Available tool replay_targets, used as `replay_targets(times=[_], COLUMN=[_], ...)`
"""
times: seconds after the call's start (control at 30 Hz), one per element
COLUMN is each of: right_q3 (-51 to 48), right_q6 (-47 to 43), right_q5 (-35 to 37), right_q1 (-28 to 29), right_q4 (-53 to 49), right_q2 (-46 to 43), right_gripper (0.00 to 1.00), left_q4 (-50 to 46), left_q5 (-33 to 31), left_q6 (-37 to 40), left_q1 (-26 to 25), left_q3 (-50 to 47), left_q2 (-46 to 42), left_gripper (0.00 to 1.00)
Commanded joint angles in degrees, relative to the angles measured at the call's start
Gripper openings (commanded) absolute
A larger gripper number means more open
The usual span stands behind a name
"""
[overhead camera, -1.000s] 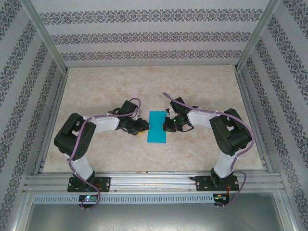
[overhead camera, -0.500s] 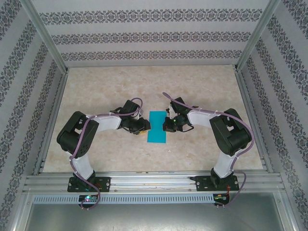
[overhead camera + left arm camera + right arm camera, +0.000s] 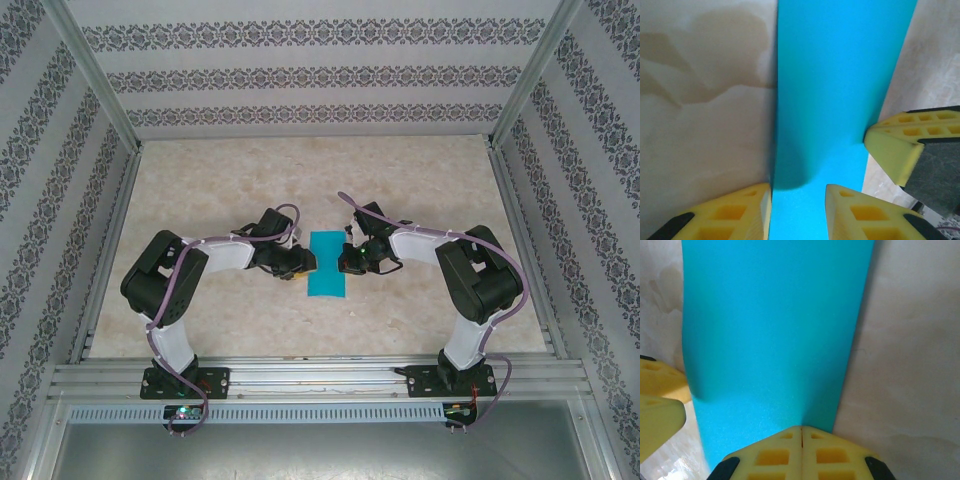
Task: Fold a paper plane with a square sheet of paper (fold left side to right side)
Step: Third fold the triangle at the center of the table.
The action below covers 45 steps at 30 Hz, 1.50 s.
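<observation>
Mid-table: left gripper [image 3: 300,263] and right gripper [image 3: 346,260] flank the paper [image 3: 326,272] | far half of table [image 3: 320,180]: open | left, right: walls [image 3: 50,200]

The table [image 3: 420,190] is a pale beige slab with a faint marbled pattern, cloudier and brownish in patches seen in the left wrist view. A single turquoise paper [image 3: 326,264] lies on it, a little nearer the front edge than the back and roughly midway between the two sides. The paper shows as a slightly buckled upright rectangle, longer front to back than side to side, with slightly bent edges and no marks. It bows up off the table in places, and its left long edge throws a thin dark shadow on the table.
</observation>
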Motion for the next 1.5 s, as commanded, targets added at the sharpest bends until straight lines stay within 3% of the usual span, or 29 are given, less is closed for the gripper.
replay_targets(times=[0.0,0.9,1.03,1.27,1.47], right_q3=[-1.64,-2.18,-1.99,-2.08,-2.20], right_q6=[-1.00,-1.21,-1.30,-0.46,-0.10], right_q5=[1.28,1.28,1.37,1.06,0.66], right_q1=[-0.48,-0.48,-0.49,-0.57,-1.61], right_q4=[-2.43,-2.16,-2.20,-0.68,2.16], right_q2=[0.05,-0.28,-0.28,-1.37,-4.79], right_gripper=[0.00,0.00,0.00,0.02,0.16], left_q4=[3.41,8.10,6.84,6.10,4.89], left_q5=[2.52,-0.26,-0.69,-0.61,-0.83], left_q6=[-1.61,-3.80,-3.62,-4.45,-6.94], left_q1=[-0.73,-0.52,-0.57,-0.53,-0.73], left_q3=[-0.46,-2.18,-2.72,-3.77,-4.34], left_q2=[0.80,-2.74,-3.04,-3.74,-4.89], left_gripper=[0.34,0.42,0.34,0.09,0.00])
